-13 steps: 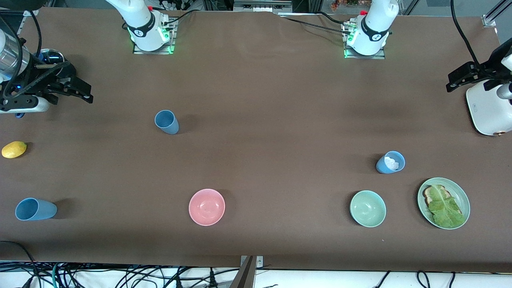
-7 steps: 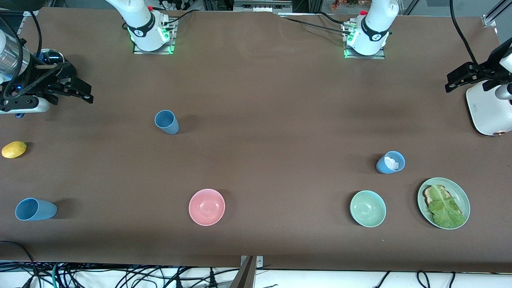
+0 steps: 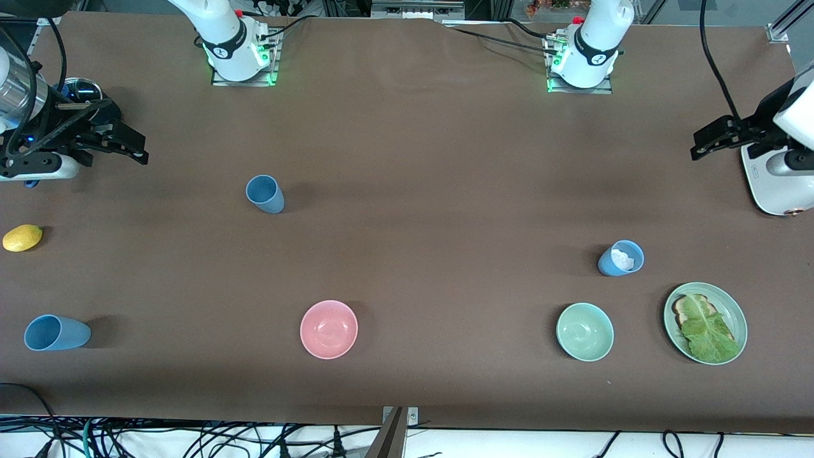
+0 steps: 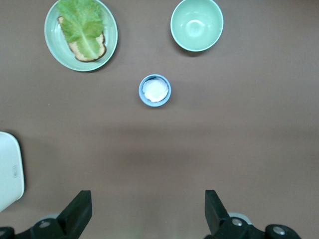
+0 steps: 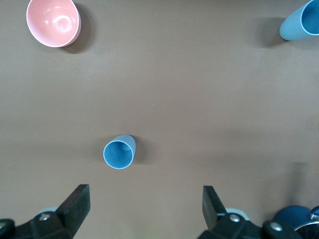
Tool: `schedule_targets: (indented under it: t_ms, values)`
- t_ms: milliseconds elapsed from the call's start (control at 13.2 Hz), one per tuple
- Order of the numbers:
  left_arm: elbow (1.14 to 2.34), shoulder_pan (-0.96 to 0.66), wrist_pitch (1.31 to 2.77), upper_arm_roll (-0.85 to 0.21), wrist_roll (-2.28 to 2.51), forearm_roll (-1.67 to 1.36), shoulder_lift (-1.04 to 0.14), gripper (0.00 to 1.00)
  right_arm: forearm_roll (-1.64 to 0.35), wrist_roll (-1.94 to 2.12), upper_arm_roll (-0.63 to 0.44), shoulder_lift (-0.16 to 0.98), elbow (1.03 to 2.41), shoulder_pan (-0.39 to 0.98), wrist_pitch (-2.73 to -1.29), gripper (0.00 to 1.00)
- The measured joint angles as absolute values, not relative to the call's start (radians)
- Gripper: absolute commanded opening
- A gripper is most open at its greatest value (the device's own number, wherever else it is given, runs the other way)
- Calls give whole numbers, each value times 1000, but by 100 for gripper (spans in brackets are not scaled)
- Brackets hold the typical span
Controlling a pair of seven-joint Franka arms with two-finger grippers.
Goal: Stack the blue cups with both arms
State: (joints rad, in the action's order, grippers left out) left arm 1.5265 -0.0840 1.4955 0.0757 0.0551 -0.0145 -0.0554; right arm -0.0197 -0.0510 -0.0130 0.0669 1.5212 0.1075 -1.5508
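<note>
both grippers spread wide, holding nothing. left gripper [image 4: 144, 211] hangs over bare table [image 3: 432, 159], white-filled blue cup [image 4: 155, 90] at twelve o'clock; right gripper [image 5: 144, 206] likewise, empty blue cup [image 5: 119, 152] at eleven o'clock.

No readable text, number or brand anywhere on my table. My arms' base collars [image 3: 224, 49] carry a small white emblem, too small to make out as letters. The white appliance [image 3: 772, 181] at my left arm's end bears a tiny mark, also unreadable.
</note>
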Motion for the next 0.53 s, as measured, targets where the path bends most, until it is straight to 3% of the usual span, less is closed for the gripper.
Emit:
schedule_targets:
  t_ms: [532]
  values:
    - [1565,-86,1636,66,58,-22,-188,100,-20,-51,-13,71,1524,107,-1551,100]
